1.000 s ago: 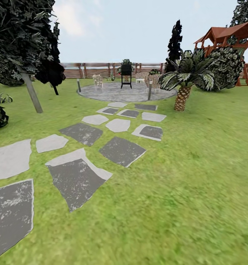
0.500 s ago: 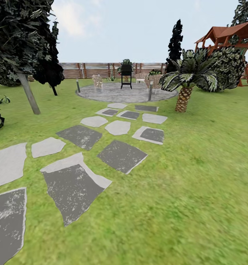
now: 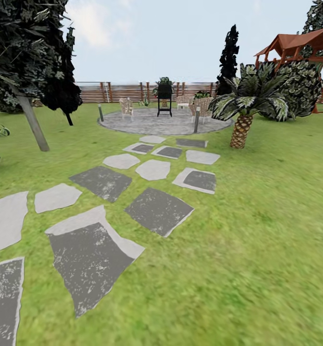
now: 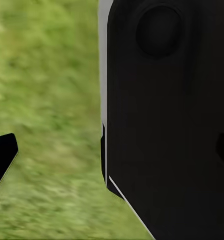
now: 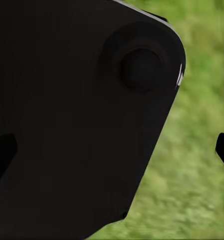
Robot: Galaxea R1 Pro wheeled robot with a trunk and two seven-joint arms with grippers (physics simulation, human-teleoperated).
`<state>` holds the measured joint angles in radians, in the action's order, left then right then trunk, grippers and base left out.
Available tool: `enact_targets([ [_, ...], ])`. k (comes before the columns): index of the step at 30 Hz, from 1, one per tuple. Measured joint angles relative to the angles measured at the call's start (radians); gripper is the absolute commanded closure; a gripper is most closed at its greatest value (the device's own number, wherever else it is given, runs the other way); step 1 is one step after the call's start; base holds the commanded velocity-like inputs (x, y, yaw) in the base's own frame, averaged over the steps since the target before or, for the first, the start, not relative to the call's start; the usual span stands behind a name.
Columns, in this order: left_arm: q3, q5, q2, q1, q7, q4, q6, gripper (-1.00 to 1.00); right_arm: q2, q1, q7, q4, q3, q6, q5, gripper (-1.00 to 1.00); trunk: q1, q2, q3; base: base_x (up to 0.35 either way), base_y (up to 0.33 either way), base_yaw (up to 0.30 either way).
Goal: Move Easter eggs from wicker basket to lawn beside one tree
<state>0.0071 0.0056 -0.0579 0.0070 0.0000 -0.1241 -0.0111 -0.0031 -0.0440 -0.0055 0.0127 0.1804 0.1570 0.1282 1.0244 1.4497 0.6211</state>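
Between the earlier head views and the present one the near stones have grown and slid downward and outward in the picture, which indicates that the camera, and so the robot, has advanced with little or no turn; nothing in the garden itself has shifted.

Left to right in the head view: the tree (image 3: 32, 122), with a leaning grey-beige trunk under a dark canopy, stands on the lawn (image 3: 257, 230). A path of flat stepping stones (image 3: 159, 210) runs up the middle toward the round grey patio (image 3: 163, 122), which carries a dark grill (image 3: 164, 98) and pale chairs. Behind it runs a brown slatted fence (image 3: 127, 91). A short palm (image 3: 240, 129) rises to the right of the patio, with a large bush and a red-roofed play tower (image 3: 295, 45) beyond.

The wicker basket and the three Easter eggs do not appear among these things; the robot is judged to be in transit toward them.

In the left wrist view the left hand (image 4: 112, 150) presents a dark body and two dark fingertips over blurred grass; the right hand (image 5: 116, 150) appears likewise in the right wrist view. The fingers of both hands are apart.

Judgement on handling: eggs of this kind are probably light, rigid, smooth and prone to roll, so each is best taken across its widest girth.
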Motion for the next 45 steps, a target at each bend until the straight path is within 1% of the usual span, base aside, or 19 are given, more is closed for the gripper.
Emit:
enact_targets([
  [3,0.0,0.0,0.0,0.0,0.0,0.0,0.0,-1.0,0.001,0.0,0.0,0.0,-0.001,0.0,0.0,-1.0,0.0,0.0,0.0,0.339,0.0,0.0],
  [8,0.0,0.0,0.0,0.0,0.0,0.0,0.0,-1.0,-0.005,0.0,0.0,0.0,0.0,0.0,-0.002,-1.0,0.0,0.0,0.0,0.339,0.0,0.0],
  [17,0.0,0.0,0.0,0.0,0.0,0.0,0.001,-1.0,0.001,0.0,0.0,0.001,-0.001,0.0,0.0,-1.0,0.0,0.0,0.0,0.339,0.0,0.0],
  [23,0.0,0.0,-0.001,0.0,0.0,0.0,0.0,-1.0,-0.005,0.0,0.0,0.0,0.0,0.0,-0.002,-1.0,0.0,0.0,0.0,0.339,0.0,0.0],
  [29,0.001,0.0,-0.001,0.0,0.0,0.0,0.0,-1.0,0.0,0.0,0.0,0.001,0.0,0.0,0.0,-1.0,0.0,0.0,0.0,0.339,0.0,0.0],
  [35,0.001,0.0,-0.001,0.0,0.0,0.0,0.0,-1.0,-0.004,0.0,0.0,0.0,0.0,0.0,-0.002,-1.0,0.0,0.0,0.0,0.339,0.0,0.0],
  [45,0.001,0.0,-0.001,0.0,0.0,0.0,0.0,-1.0,-0.002,0.0,0.0,0.0,0.0,0.0,-0.001,-1.0,0.0,0.0,0.0,0.339,0.0,0.0],
])
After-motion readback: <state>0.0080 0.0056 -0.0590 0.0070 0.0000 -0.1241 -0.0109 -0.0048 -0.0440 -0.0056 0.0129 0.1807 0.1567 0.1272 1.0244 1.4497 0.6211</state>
